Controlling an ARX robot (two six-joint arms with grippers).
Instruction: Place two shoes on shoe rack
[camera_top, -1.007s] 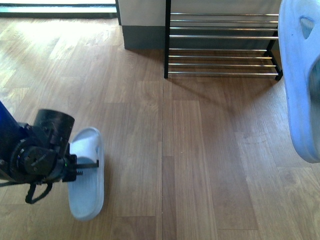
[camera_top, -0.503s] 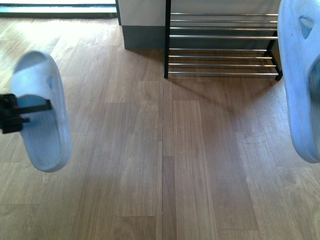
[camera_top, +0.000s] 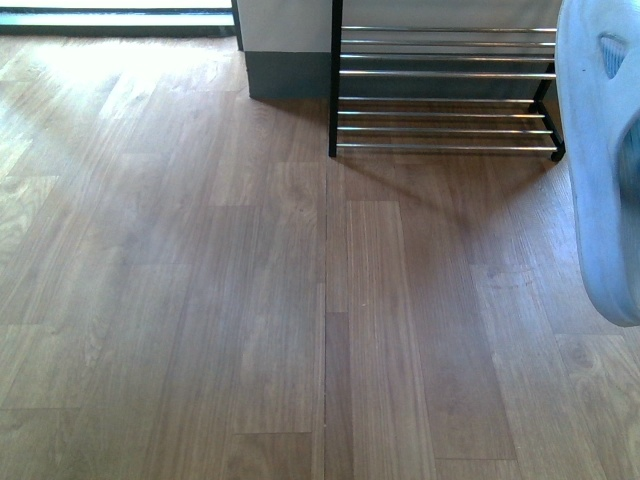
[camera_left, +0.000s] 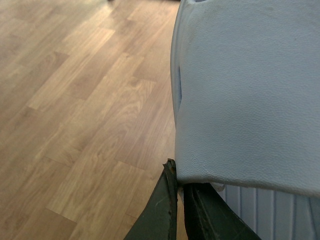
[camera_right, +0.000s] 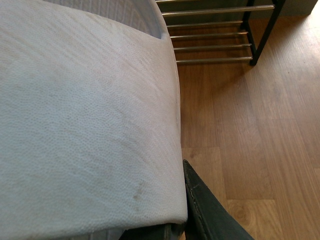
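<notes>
From the front, only right sandal (camera_top: 598, 150); wrist shows left sandal (camera_left: 245, 95).

Only the fingers of either arm show. Of the left gripper (camera_left: 179, 186), two dark, nearly black wedge-shaped fingers (camera_left: 160, 210) taper to thin tips right at the edge of the left sandal (camera_left: 240, 90). One has a scuffed, faintly greenish face and a chipped brownish tip. Of the right gripper (camera_right: 186, 222), one dark matte finger (camera_right: 207, 210) beside the right sandal (camera_right: 85, 125) looks worn, with what may be a ridged seam along its edge.
</notes>
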